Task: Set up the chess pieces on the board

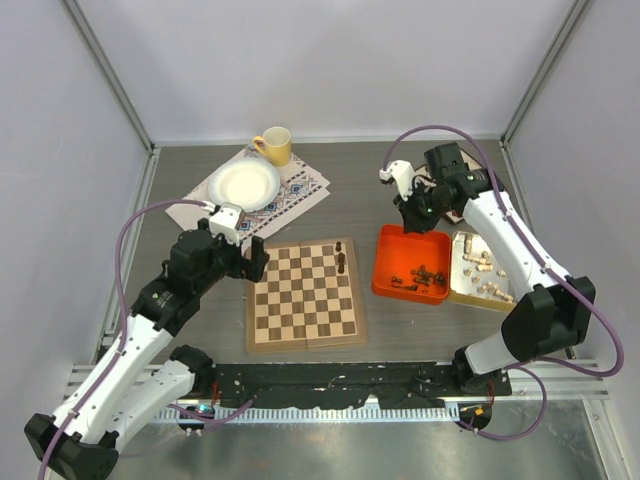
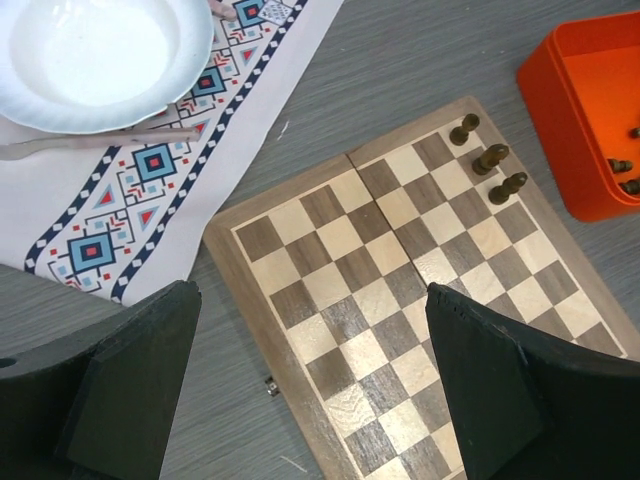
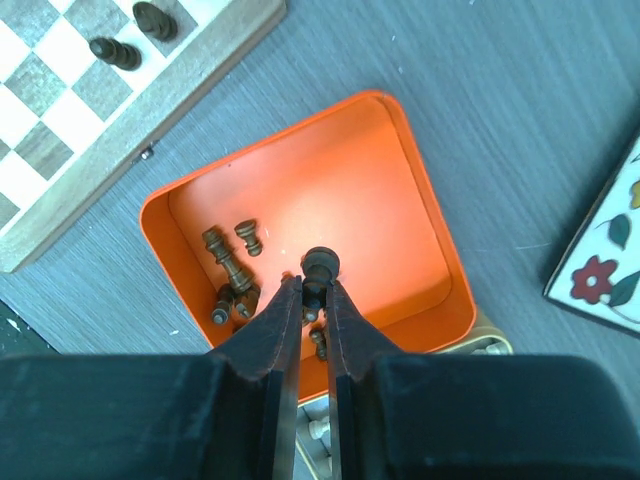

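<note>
The right gripper pinches a small dark chess piece, round-headed turned wood, above the orange box, where loose dark pieces lie tumbled. The left gripper hangs wide open over the checkered wooden board on the counter. Three dark chessmen stand along one edge of the board.

Grey table: board, orange box, floral plate, patterned cloth; mug seemingly on cloth.
</note>
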Robot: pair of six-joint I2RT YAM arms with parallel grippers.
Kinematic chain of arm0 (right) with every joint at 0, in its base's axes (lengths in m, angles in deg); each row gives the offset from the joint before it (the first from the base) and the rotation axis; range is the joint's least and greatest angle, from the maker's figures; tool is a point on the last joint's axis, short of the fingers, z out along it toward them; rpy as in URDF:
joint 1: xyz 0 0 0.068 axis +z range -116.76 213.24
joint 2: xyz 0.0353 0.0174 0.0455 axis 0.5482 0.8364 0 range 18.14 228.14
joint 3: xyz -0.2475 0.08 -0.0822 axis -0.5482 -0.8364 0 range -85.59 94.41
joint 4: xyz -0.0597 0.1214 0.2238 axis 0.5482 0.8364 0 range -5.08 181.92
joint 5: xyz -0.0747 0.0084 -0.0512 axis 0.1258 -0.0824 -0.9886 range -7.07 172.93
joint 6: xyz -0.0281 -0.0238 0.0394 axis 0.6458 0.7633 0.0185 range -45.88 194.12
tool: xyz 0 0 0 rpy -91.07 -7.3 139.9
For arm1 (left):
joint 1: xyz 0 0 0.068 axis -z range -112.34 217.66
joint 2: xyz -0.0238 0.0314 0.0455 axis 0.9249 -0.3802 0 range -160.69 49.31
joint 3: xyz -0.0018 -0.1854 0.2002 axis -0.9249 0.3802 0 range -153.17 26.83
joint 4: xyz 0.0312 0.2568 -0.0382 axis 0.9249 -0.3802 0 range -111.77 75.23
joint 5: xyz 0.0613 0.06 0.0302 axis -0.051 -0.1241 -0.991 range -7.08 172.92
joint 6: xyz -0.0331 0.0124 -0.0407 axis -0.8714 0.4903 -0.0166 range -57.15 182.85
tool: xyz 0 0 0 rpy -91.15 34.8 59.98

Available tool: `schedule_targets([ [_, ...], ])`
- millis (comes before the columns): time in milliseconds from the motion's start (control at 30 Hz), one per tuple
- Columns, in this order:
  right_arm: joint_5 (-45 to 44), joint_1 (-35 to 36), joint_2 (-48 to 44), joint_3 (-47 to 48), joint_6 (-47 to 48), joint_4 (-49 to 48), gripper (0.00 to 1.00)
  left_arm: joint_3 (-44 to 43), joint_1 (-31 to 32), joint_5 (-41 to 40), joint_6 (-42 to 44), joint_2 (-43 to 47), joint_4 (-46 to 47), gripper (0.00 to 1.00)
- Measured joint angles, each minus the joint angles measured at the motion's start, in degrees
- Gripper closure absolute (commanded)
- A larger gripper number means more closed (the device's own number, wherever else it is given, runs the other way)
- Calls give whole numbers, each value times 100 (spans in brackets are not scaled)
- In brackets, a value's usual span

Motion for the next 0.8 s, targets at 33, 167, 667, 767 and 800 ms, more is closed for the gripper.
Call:
schedule_targets([
  [33, 31, 0, 2, 105, 28, 44, 99, 0, 0, -46, 37, 0, -7, 1],
  [167, 140, 33, 79, 560, 85, 269, 99, 2, 0, -188, 155, 2, -11, 1],
  [667, 293, 1038, 1049, 2181, 114, 498, 99, 201, 0, -535, 387, 260, 28, 1],
  [767, 310, 1261, 1344, 2476, 39, 507, 99, 201, 0, -588, 424, 271, 28, 0],
  [800, 310, 1349, 1484, 2597, 13, 509, 99, 201, 0, -601, 428, 271, 26, 0],
])
